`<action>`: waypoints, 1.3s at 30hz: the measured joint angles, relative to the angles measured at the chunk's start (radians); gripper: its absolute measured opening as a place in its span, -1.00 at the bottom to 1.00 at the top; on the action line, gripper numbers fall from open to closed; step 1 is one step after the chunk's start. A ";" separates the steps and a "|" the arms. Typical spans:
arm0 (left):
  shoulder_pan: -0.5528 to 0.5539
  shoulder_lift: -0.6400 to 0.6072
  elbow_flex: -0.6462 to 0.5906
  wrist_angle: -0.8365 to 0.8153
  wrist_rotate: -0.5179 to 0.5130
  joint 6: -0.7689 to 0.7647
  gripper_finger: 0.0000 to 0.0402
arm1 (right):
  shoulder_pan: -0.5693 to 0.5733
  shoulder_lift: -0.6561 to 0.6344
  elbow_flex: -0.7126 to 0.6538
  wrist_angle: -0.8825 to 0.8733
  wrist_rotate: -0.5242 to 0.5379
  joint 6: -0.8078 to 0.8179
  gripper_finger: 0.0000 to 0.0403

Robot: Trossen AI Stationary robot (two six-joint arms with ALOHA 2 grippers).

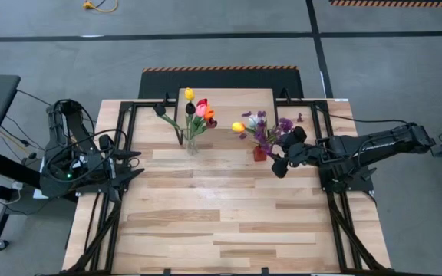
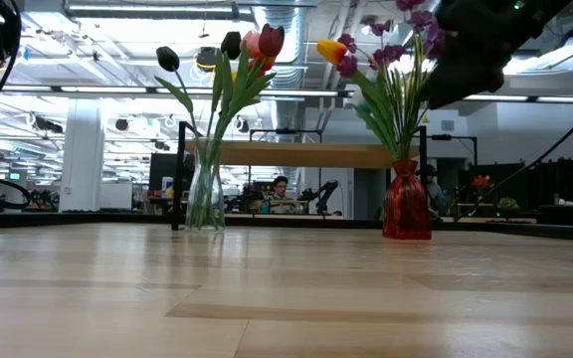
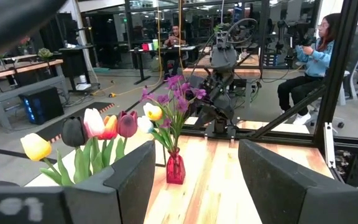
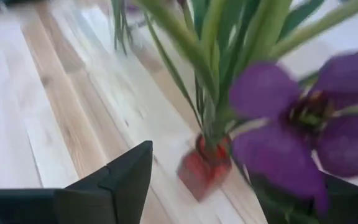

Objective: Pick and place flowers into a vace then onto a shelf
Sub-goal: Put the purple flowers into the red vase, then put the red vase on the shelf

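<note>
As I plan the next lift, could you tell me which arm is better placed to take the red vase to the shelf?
Probably the right. The right gripper hangs open right beside the red vase, just in front of the shelf. The left gripper waits open at the table's left edge.

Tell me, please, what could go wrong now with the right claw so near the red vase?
The right claw hangs open beside the small red vase. The vase is narrow and its flowers stand tall and spread wide, so a push might tip it. Purple blossoms fill much of the wrist view, so the claw might close on stems instead of the vase.
</note>
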 joint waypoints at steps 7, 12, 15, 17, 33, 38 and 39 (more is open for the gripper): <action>0.000 0.000 0.000 0.000 0.000 -0.003 0.10 | 0.001 0.000 0.078 -0.175 -0.015 -0.002 0.22; 0.000 0.000 0.000 0.000 0.000 -0.011 0.10 | 0.001 0.000 0.145 -0.302 -0.034 -0.002 0.22; 0.000 0.000 0.000 0.000 0.000 -0.015 0.10 | 0.002 -0.001 0.186 -0.376 -0.055 0.000 0.22; 0.000 0.000 0.000 0.000 0.000 -0.016 0.10 | 0.002 0.000 0.212 -0.427 -0.077 0.000 0.22; 0.000 0.000 0.000 0.000 0.000 -0.016 0.10 | 0.002 -0.001 0.392 -0.767 -0.207 0.082 0.22; 0.000 0.000 0.000 0.000 0.000 -0.016 0.10 | 0.002 -0.001 0.394 -0.873 -0.236 0.191 0.19; 0.000 0.000 0.000 0.000 0.000 -0.016 0.10 | 0.004 -0.001 0.394 -0.886 -0.236 0.218 0.18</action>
